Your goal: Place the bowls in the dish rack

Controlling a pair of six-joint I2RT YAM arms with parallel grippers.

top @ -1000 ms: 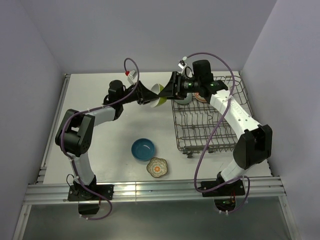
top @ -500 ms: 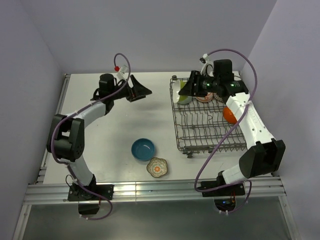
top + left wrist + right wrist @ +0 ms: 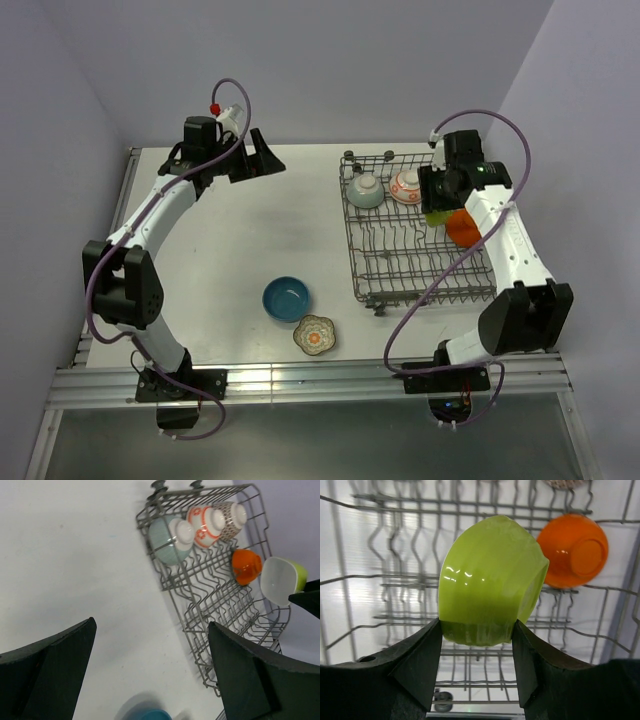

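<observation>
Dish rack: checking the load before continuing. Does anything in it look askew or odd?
Nothing stands out. Four ceramic bowls rest upside down in the dark grey wire dish rack; a white bowl with a lime-green underside is held above it in the right hand.

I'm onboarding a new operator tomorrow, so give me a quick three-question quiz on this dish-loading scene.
1. True or false: the left gripper holds a bowl.
2. Which bowl is the right gripper shut on? A) the orange one B) the white bowl with lime-green underside C) the pale teal one
3. How many bowls sit on the table, outside the dish rack?
Key: 1 false, its jaws stand open and empty; 2 B; 3 two, the deep blue bowl and the floral bowl.
</observation>
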